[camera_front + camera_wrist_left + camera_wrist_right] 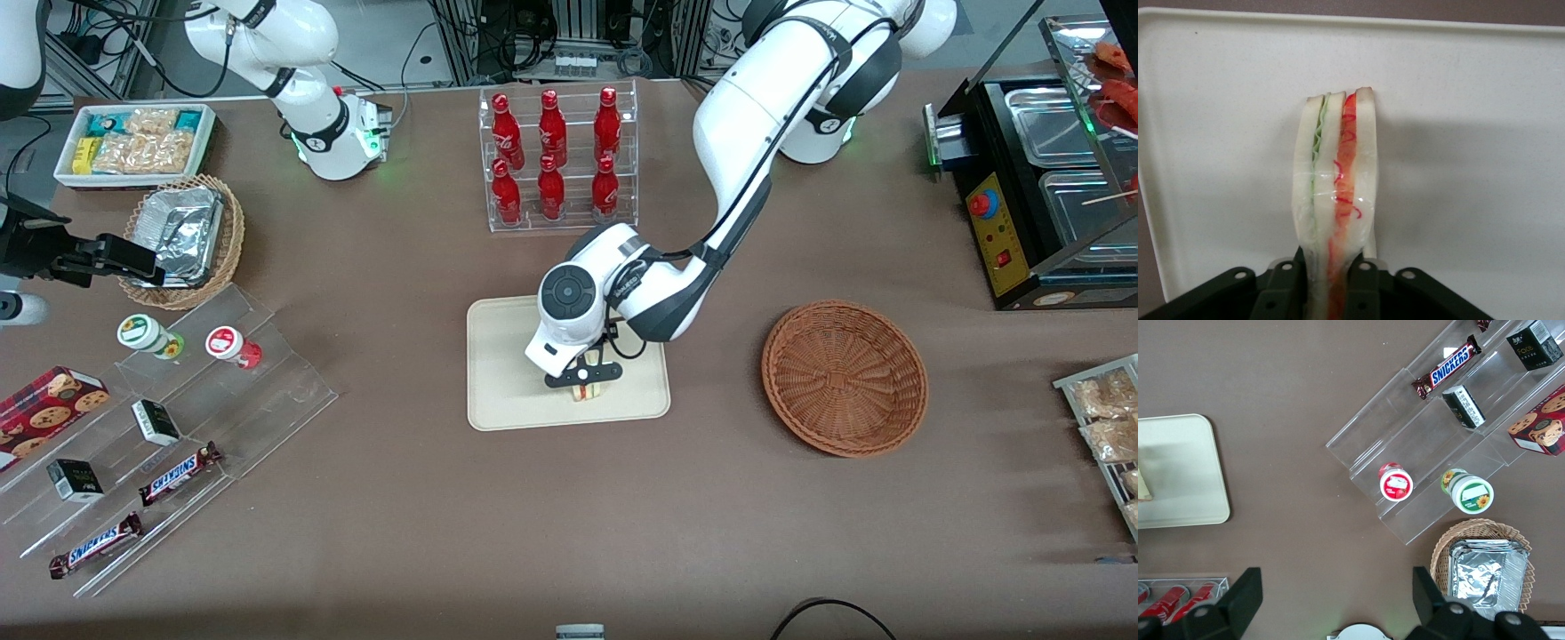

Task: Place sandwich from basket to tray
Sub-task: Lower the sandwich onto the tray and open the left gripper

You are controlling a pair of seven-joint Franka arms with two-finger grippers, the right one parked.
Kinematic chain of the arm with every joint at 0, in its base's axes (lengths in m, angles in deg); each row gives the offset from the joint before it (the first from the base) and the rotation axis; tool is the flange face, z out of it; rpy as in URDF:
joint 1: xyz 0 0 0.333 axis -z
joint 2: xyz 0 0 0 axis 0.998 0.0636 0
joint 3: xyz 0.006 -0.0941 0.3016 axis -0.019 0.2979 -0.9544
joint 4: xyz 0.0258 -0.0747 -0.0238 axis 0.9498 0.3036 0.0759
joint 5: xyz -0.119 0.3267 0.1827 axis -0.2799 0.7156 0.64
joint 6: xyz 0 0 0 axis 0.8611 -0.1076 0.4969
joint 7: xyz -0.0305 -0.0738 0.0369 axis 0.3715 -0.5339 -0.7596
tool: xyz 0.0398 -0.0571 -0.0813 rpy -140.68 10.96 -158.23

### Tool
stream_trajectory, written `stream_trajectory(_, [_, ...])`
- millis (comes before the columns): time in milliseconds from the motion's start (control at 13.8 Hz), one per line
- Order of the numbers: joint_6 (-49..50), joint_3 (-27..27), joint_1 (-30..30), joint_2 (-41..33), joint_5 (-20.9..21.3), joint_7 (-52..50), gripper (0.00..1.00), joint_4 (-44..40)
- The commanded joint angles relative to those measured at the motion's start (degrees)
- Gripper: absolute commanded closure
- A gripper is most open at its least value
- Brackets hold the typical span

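Sandwich [1335, 193] is pinched between the end effector [584, 377] fingers [1365, 287] at its wide end, cut edge with the green and red-orange layers facing the wrist camera, so the bread squeezes slightly at the grip. It sits low over the tray [507, 391], slightly below and right of the tray's middle in the front view; contact with the tray floor can't be confirmed. Grip is clenched on the sandwich, likely held upright on edge so it can be set down without toppling. Basket [845, 378] is empty, off at 3 o'clock from the tray toward the working arm's end, well apart. Judged stage: transfer nearly done, release pending. Tabletop [400, 533] is brown and matte. Around: a clear rack of red bottles [556, 156] at 12 o'clock of the tray, and an acrylic step shelf with Snickers bars [178, 473] toward the parked arm's end.
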Motion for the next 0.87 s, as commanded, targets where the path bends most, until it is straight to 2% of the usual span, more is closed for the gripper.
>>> stream_trajectory(0, [1.35, -0.38, 0.41, 0.14, 0.54, -1.83, 0.00, -2.45])
stream_trajectory(290, [4.51, -0.29, -0.29, -0.30, 0.27, -3.51, 0.00, -6.05])
stream_trajectory(797, [7.41, -0.56, -0.56, -7.06, 1.41, -2.37, 0.00, -6.23])
